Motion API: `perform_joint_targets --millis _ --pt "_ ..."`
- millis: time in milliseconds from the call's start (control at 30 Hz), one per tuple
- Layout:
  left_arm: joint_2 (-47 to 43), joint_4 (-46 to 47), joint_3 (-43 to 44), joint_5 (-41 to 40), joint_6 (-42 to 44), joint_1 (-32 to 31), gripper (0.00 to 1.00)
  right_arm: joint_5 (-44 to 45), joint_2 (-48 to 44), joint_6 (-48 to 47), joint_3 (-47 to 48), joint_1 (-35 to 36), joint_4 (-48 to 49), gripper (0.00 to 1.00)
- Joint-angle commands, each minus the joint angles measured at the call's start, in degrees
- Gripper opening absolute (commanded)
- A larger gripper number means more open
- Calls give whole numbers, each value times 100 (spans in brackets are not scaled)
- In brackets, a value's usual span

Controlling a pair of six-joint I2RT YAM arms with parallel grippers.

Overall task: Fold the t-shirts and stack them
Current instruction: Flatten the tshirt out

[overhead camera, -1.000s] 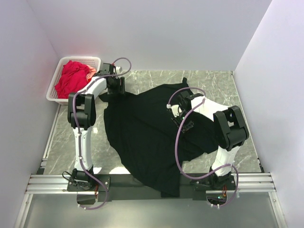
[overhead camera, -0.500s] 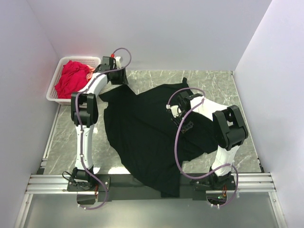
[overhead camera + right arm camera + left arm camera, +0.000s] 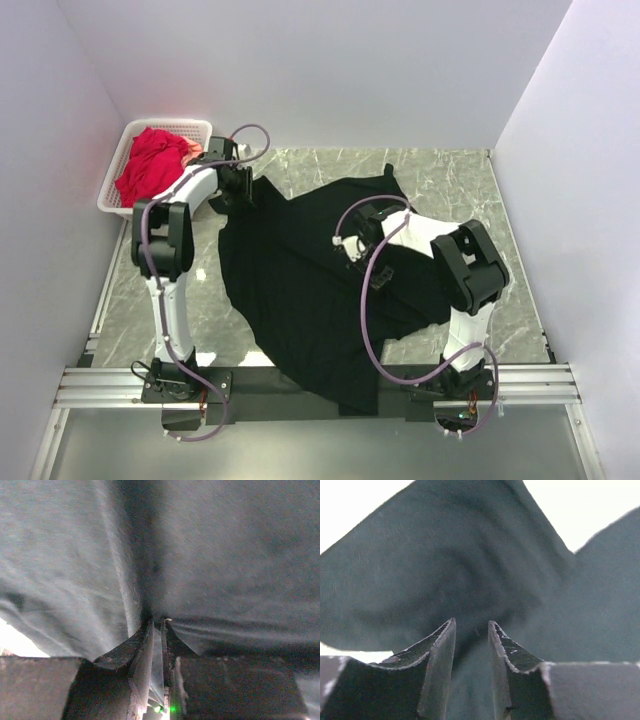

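The large black t-shirt [image 3: 300, 280] lies spread and rumpled over the marble table, its near hem hanging over the front rail. My left gripper [image 3: 238, 188] is at the shirt's far left corner. In the left wrist view [image 3: 471, 625] its jaws stand narrowly apart with black cloth [image 3: 470, 570] between them and folds fanning out from the tips. My right gripper [image 3: 352, 243] is over the shirt's middle. In the right wrist view [image 3: 157, 622] its jaws are nearly closed on a pinched ridge of black cloth [image 3: 225, 555]. A crimson red shirt [image 3: 150, 168] and a salmon pink one [image 3: 192, 148] lie bunched in the basket.
A white lattice basket [image 3: 110, 190] stands at the far left corner against the wall. White walls close in the table on the left, back and right. Bare marble [image 3: 450, 175] shows at the far right, and also at the near left [image 3: 130, 300].
My left gripper rose toward the back wall, then came back down to the shirt's far left corner. My right gripper moved slightly toward the near edge and closed on the cloth.
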Motion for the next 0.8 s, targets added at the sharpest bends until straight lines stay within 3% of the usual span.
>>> perform_joint_targets --millis 0,233,367,467,600,667,767 --pt "748 -393 802 -312 110 13 37 -258 315 37 21 321 -18 18" --pt "2068 -703 2858 -559 426 30 35 -1356 816 292 610 831 -168 20" --pt "2693 -476 4238 -245 672 21 45 -1884 905 538 1346 884 -10 27" --pt "2230 207 3770 -147 804 4 59 -1613 572 714 1726 578 61 36" --pt "696 422 2775 116 848 -40 68 -1200 -211 881 2016 -449 52 47" --pt "113 500 1906 153 840 -93 69 -534 -413 960 2096 -1004 174 46" --pt "-1038 650 675 460 787 -163 68 872 -406 1066 2236 -1252 588 38"
